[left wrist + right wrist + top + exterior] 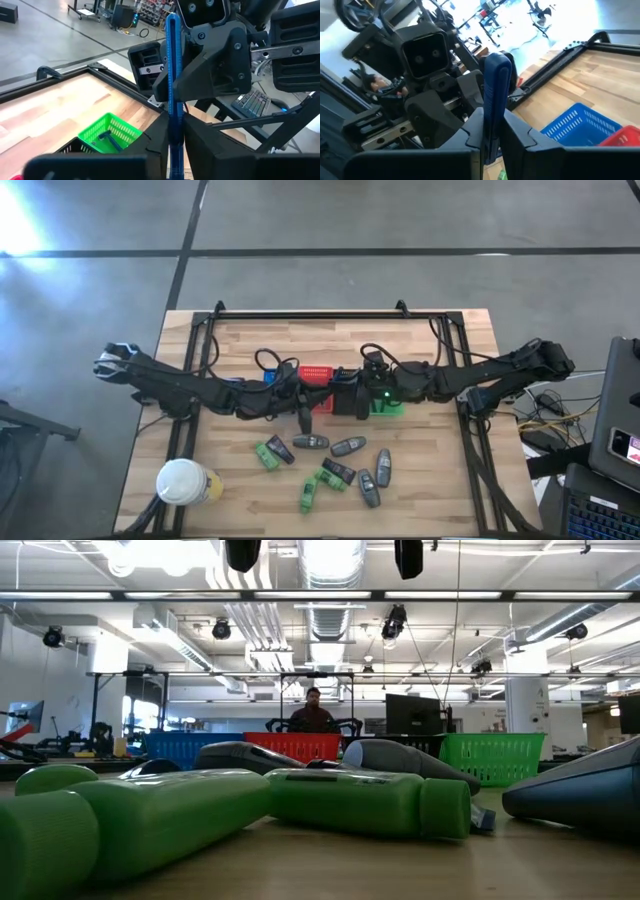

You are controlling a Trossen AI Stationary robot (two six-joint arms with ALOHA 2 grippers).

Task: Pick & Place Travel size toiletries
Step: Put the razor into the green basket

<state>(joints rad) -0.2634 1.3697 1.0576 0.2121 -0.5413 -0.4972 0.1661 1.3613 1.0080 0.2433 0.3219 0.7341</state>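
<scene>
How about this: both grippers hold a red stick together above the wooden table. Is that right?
Not quite. The stick is blue, not red. The right wrist view shows it pinched in the right gripper, and the left wrist view shows it in the left gripper. The rest stands: both hold it above the wooden table.

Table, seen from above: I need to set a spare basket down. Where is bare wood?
Bare: the far strip of the table behind the baskets, and the front right corner beside the toiletries. Crowded: the middle, and front left by the cup.
</scene>
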